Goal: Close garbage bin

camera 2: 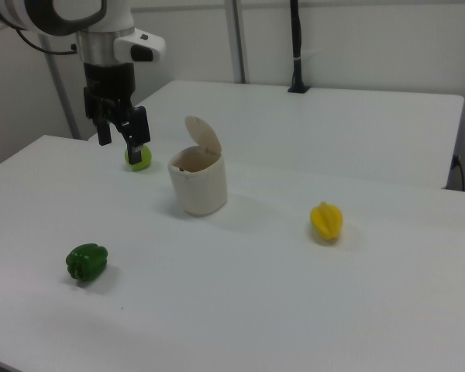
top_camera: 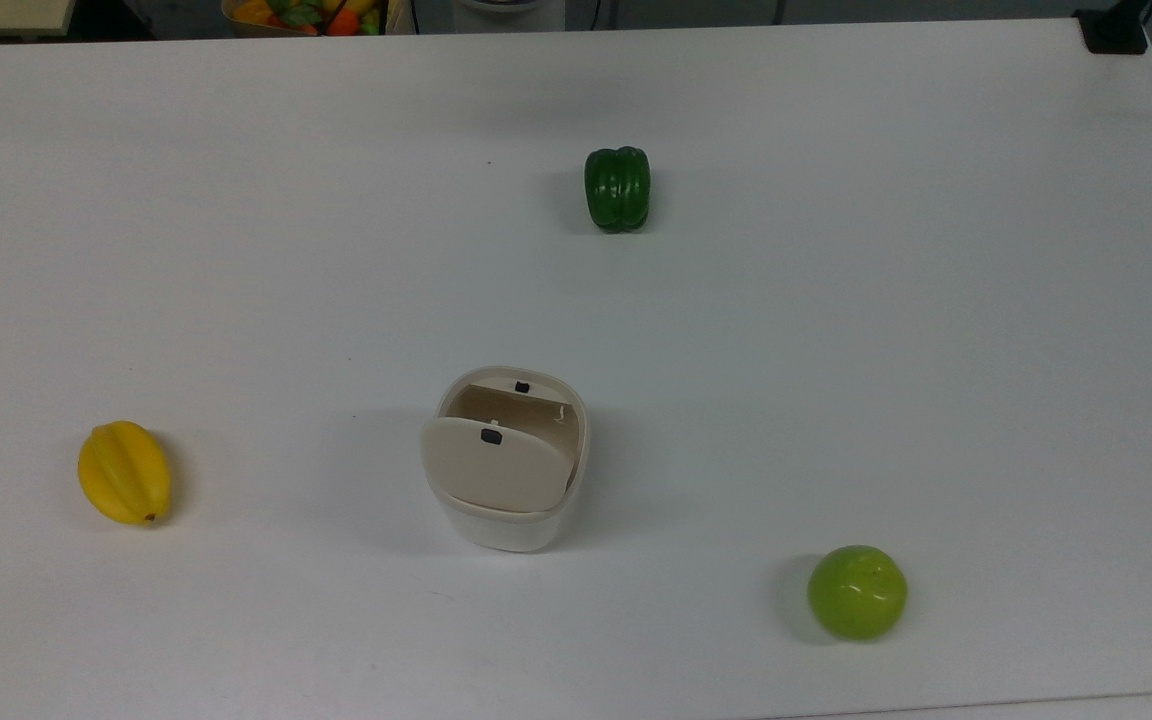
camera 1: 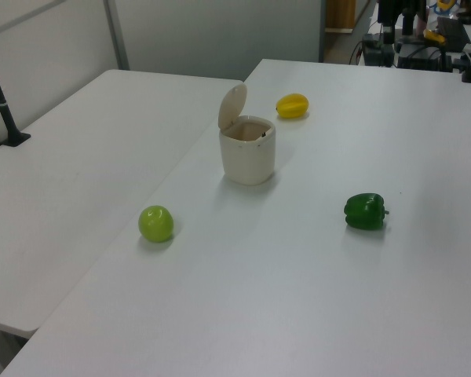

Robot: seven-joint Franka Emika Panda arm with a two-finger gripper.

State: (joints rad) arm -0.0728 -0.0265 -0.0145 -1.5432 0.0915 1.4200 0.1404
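The garbage bin [top_camera: 508, 525] is a cream-white tub standing near the table's middle. Its beige lid [top_camera: 494, 466] is hinged up and open, with a black latch button on it. The left view shows the bin [camera 1: 247, 157] with its lid [camera 1: 232, 106] raised almost upright. The right view has the bin [camera 2: 199, 184] and its lid [camera 2: 204, 136] as well. My gripper [camera 2: 122, 138] hangs open above the table, to the right view's left of the bin and much higher than its rim. It holds nothing and touches nothing.
A green pepper [top_camera: 617, 188] lies beyond the bin, a yellow starfruit [top_camera: 124, 472] at the top view's left, and a green apple [top_camera: 857, 591] at its lower right. A second white table [camera 1: 78, 157] adjoins at the left view's left. A black post [camera 2: 297, 46] stands behind.
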